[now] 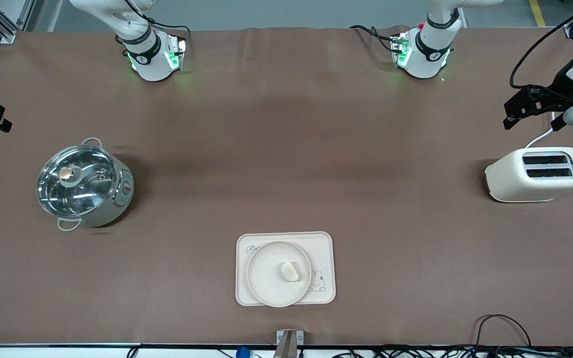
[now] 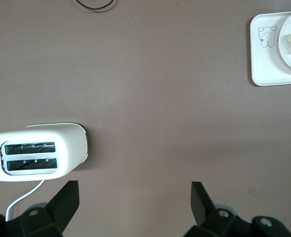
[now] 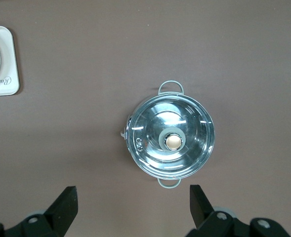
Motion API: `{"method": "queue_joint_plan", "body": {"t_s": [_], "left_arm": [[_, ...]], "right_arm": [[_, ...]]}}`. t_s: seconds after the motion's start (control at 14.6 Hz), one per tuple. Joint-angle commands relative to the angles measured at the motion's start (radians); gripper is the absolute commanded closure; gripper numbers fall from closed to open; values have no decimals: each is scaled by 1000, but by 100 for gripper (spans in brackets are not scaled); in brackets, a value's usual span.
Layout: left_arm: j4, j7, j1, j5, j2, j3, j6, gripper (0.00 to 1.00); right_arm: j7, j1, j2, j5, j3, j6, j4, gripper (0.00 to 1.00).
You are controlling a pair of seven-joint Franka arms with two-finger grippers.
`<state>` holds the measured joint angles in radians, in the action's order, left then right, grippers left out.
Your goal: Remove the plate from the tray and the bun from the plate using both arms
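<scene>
While hovering with nothing gripped, at the opening step: plate seated on tray, lower centre of frame, bun on plate. Next calls for reaching to the plate rim. Left gripper over tabletop beside toaster, fingers wide apart, empty; right gripper over tabletop near pot, fingers equally spread, touching nothing.

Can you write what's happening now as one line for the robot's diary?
bun on plate | plate on tray | left gripper open, above toaster | right gripper open, above pot
</scene>
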<state>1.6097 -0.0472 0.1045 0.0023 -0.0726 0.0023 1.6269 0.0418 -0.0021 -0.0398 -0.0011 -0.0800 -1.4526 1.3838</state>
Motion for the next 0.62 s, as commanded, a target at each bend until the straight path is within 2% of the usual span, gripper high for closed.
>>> {"method": "queue_joint_plan", "body": {"t_s": [0.0, 0.55], "left_arm": [[-27, 27, 1, -11, 10, 8, -24, 0], [-40, 7, 4, -11, 16, 7, -32, 0]], "right_arm": [[7, -1, 26, -16, 6, 15, 18, 0], [7, -16, 35, -16, 3, 21, 26, 0]]}}
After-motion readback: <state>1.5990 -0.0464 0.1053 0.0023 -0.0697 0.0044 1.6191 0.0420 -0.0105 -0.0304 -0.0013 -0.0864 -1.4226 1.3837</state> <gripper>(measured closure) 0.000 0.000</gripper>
